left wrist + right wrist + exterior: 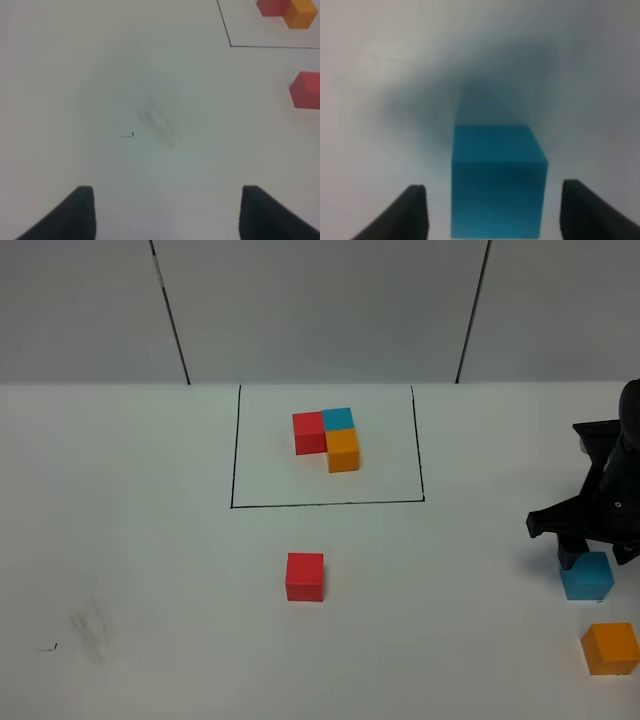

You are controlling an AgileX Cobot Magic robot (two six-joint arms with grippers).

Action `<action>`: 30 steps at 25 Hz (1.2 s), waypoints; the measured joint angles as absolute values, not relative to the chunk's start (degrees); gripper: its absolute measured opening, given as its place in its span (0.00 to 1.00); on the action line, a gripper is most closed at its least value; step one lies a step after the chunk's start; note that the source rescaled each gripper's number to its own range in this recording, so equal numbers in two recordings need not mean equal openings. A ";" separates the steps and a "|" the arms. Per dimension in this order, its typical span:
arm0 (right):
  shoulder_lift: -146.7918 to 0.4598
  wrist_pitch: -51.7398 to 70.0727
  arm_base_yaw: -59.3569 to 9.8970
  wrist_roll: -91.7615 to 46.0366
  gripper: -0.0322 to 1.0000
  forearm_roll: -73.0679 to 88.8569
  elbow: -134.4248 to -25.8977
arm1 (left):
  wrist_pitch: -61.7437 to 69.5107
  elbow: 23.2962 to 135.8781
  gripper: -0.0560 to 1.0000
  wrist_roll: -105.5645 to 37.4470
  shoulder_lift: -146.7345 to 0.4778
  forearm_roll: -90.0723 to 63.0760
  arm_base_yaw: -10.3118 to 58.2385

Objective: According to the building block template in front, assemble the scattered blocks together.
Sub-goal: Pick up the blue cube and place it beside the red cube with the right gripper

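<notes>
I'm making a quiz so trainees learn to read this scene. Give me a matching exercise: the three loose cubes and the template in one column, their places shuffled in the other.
Things
1. loose red cube
2. loose blue cube
3. loose orange cube
4. template cluster

Places
A. inside the drawn black rectangle
B. between the fingers of the right gripper, with a gap on each side
C. alone mid-table, just outside the rectangle's near line
D. far right of the high view, nearer the camera than the gripper, untouched

Pairs: 1-C, 2-B, 3-D, 4-A
</notes>
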State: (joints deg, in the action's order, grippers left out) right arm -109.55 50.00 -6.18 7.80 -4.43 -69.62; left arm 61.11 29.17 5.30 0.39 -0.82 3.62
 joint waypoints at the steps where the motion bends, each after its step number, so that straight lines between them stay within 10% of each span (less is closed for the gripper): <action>1: -109.55 50.00 -6.18 7.80 0.26 -4.43 -69.62 | 61.11 29.17 0.97 5.30 0.39 -0.82 3.62; 30: -113.01 48.12 -5.87 7.68 0.26 -4.38 -69.62 | 61.11 29.17 0.97 5.30 0.39 -0.82 3.62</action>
State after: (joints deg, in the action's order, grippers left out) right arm -113.01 48.12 -5.87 7.68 -4.38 -69.62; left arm 61.11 29.17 5.30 0.39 -0.82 3.62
